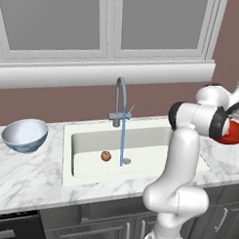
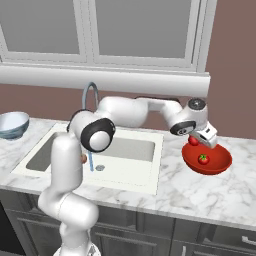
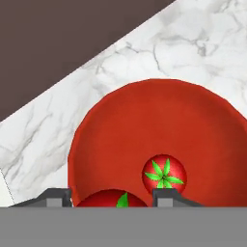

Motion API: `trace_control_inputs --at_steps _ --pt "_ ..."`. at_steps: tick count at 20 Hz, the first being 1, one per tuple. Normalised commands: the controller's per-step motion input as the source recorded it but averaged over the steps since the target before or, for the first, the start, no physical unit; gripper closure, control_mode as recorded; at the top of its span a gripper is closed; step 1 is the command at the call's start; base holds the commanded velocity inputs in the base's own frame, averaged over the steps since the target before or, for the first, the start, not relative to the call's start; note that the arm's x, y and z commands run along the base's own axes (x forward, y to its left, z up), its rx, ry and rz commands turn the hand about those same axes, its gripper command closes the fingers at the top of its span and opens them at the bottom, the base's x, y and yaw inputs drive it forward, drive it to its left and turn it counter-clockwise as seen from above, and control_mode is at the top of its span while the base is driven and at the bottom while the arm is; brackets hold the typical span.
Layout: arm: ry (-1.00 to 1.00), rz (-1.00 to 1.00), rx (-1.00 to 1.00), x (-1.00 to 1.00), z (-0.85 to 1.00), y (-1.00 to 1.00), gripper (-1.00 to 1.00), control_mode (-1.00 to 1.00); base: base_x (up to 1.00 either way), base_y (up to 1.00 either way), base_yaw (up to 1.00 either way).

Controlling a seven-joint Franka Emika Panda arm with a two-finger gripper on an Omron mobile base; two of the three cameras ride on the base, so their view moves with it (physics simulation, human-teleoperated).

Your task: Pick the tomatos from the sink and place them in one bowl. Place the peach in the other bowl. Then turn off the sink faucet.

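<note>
1. I hold the gripper (image 2: 196, 141) over the shallow red bowl (image 2: 220, 162) at the right of the marble counter (image 2: 175, 192); its jaws are clamped on a tomato (image 3: 112, 198), poised to drop it in.
2. The other tomato (image 2: 203, 159) already lies inside that bowl, just beside my load; I should release clear of it.
3. The peach (image 1: 106, 155) waits in the sink (image 1: 86, 162), near the water stream falling from the faucet (image 1: 121, 99).
4. The white and blue bowl (image 1: 24, 134) sits far left; the tap stands between.
</note>
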Motion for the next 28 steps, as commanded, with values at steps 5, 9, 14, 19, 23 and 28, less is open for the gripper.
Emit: trace_control_inputs --at_steps 5,9,14,19,23,28 --pt "0.00 -0.03 0.12 0.06 -0.06 -0.28 1.00 -1.00 0.00 0.00 0.00" --pt "0.00 -0.01 0.08 0.14 -0.09 -0.04 1.00 -1.00 0.00 0.00 0.00" --pt "0.04 0.00 0.06 0.26 -0.24 0.00 1.00 -1.00 0.00 0.00 0.00" --pt "0.03 0.00 0.03 0.23 -0.36 0.01 1.00 -1.00 0.00 0.00 0.00" --pt "0.01 0.00 0.02 0.17 -0.22 0.00 1.00 -1.00 0.00 0.00 0.00" --pt "0.01 0.00 0.00 0.03 -0.22 0.00 1.00 -1.00 0.00 0.00 0.00"
